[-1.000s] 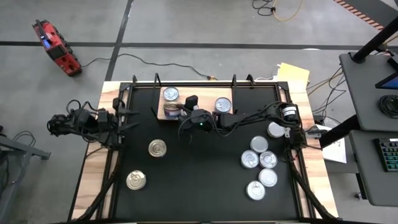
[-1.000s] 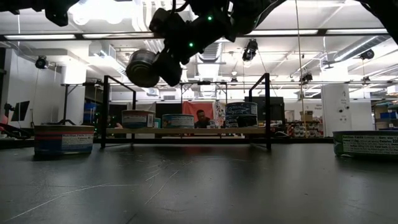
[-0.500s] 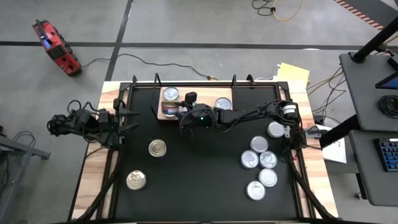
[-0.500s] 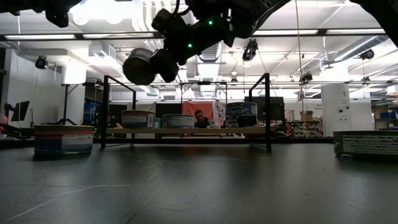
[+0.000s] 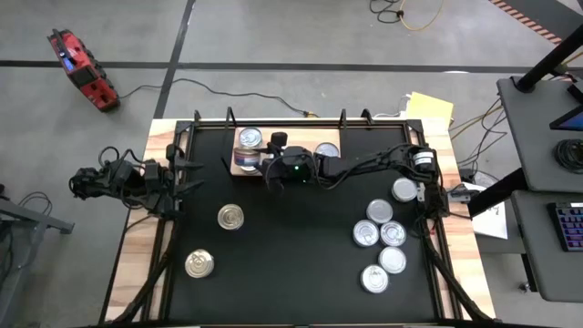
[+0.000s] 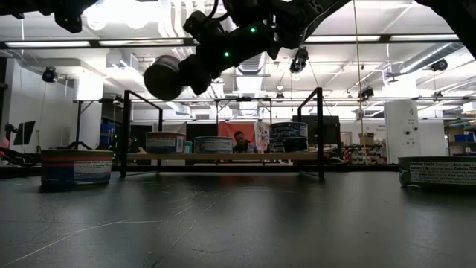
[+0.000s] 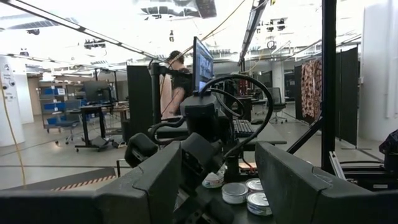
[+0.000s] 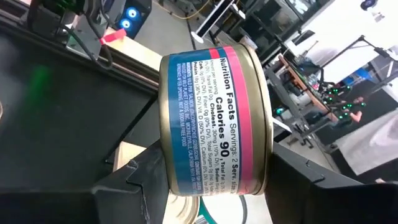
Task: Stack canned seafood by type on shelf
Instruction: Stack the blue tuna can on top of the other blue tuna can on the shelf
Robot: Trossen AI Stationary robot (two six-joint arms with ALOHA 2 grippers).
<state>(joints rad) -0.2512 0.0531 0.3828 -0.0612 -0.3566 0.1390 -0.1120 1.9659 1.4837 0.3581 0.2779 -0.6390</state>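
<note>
The shelf point(image 5: 290, 137) is a light-brown board at the table's far edge, and silver-topped cans point(image 5: 250, 138) point(image 5: 326, 151) stand on it. In the low view these cans point(image 6: 164, 141) point(image 6: 288, 137) stand on the raised shelf point(image 6: 223, 157). My right gripper point(image 5: 260, 165) point(image 8: 217, 180) is shut on a can with a blue and pink label point(image 8: 214, 124) point(image 6: 165, 77), high over the shelf's left part. My left gripper point(image 7: 217, 180) point(image 5: 178, 173) stands open with nothing in it at the table's left edge. My right gripper pinches the can between its two fingers point(image 8: 140, 180), one on each flat end point(image 8: 166, 168), at the part of the can nearest the wrist. The fingers reach about level from the table's right. The can lies on its side, lifted clear above the shelf.
Two gold-topped cans point(image 5: 230, 217) point(image 5: 199, 264) stand on the black table's left half. Several silver-topped cans point(image 5: 379, 211) point(image 5: 373, 278) cluster at the right. Black posts point(image 6: 125, 134) point(image 6: 320, 132) carry the shelf. The middle of the table is bare.
My right gripper has moved a little toward the table's far-left with the can and has rolled about its own axis. The can has turned with it and stays clear above the shelf.
</note>
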